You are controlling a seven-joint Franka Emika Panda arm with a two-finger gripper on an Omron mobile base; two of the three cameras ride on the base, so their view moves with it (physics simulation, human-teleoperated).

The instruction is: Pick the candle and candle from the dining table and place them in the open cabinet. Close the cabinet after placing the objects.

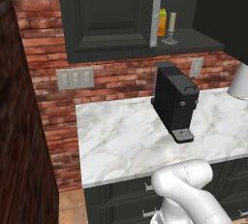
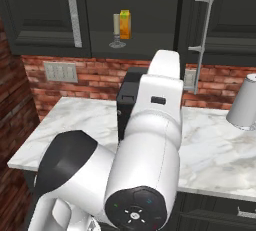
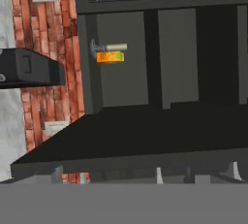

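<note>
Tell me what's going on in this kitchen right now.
A white robot arm faces an open black cabinet above a marble worktop. One cream candle on a grey-silver holder already stands on the cabinet shelf beside an orange carton. The gripper is open and holds nothing, and the cabinet door is not yet shut.

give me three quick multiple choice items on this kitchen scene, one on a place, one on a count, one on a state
1. Where does the candle stand?
A) on the cabinet shelf
B) on the worktop
C) on the coffee machine

2. How many candles are on that shelf?
A) none
B) one
C) two

3. The cabinet door with the long bar handle is
A) shut
B) swung open
C) missing

Answers:
1 A, it stands on the dark shelf beside the orange carton.
2 B, a single cream stick shows there.
3 B, the door stands out, leaving the shelf exposed.
</note>
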